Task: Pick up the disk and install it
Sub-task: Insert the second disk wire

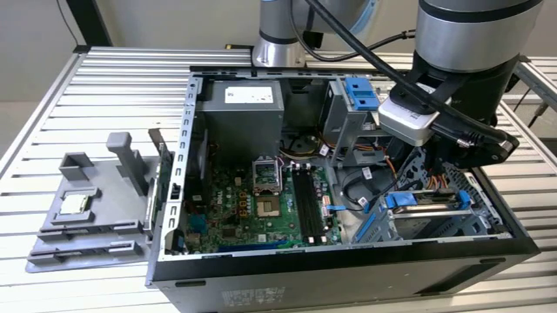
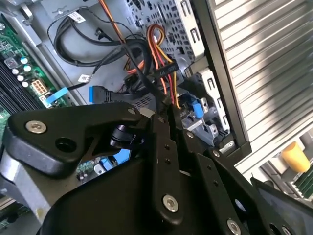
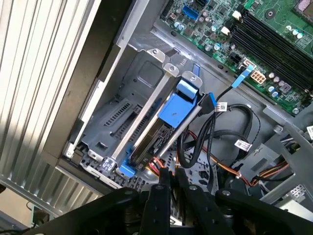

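Your gripper (image 3: 168, 177) hangs just above the drive cage (image 3: 112, 112), fingers nearly closed and empty; the disk (image 3: 166, 122) sits on edge in that cage: judged rigid, fairly heavy, shock-sensitive, so grip its blue carrier.

Open computer case (image 1: 348, 274), grey fixture (image 1: 87, 215)

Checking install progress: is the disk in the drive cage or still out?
In. The disk stands on edge between the drive cage rails; the gripper fingers sit together above it.
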### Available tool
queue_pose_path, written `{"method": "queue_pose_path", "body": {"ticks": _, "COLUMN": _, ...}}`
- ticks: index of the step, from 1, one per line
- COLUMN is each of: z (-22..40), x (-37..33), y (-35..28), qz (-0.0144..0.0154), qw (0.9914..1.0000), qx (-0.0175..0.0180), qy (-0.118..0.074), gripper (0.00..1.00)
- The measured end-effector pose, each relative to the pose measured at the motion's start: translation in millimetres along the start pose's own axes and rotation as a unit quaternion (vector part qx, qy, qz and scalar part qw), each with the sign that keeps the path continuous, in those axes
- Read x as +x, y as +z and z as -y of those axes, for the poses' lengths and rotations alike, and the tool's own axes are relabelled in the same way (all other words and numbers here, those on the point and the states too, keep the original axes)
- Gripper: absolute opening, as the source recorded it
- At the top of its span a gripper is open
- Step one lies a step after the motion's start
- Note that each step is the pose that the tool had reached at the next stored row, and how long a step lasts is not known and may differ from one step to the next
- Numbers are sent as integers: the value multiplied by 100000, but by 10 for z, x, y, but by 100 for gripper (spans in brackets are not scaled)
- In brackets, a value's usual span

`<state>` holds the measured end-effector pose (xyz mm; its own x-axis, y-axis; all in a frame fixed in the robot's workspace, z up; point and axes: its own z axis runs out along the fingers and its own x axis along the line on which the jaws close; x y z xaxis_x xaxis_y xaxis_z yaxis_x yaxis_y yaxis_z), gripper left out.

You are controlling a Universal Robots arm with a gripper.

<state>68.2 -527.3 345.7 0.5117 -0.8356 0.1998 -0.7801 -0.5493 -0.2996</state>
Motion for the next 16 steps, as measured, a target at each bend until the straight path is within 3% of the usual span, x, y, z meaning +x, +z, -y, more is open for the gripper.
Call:
{"method": "queue_pose_path", "body": {"ticks": 3, "z": -22, "x": -9, "y": -10, "qz": -103, "qw": 99999, "qx": -67, "qy": 409, "gripper": 0}}
{"method": "queue_pose_path", "body": {"ticks": 7, "z": -50, "x": -4, "y": -18, "qz": 362, "qw": 99996, "qx": 236, "qy": 838, "gripper": 0}}
{"method": "queue_pose_path", "body": {"ticks": 12, "z": -90, "x": 54, "y": -17, "qz": 104, "qw": 99986, "qx": 66, "qy": 1681, "gripper": 0}}
{"method": "queue_pose_path", "body": {"ticks": 16, "z": -97, "x": 62, "y": -14, "qz": -304, "qw": 99956, "qx": -197, "qy": 2933, "gripper": 0}}
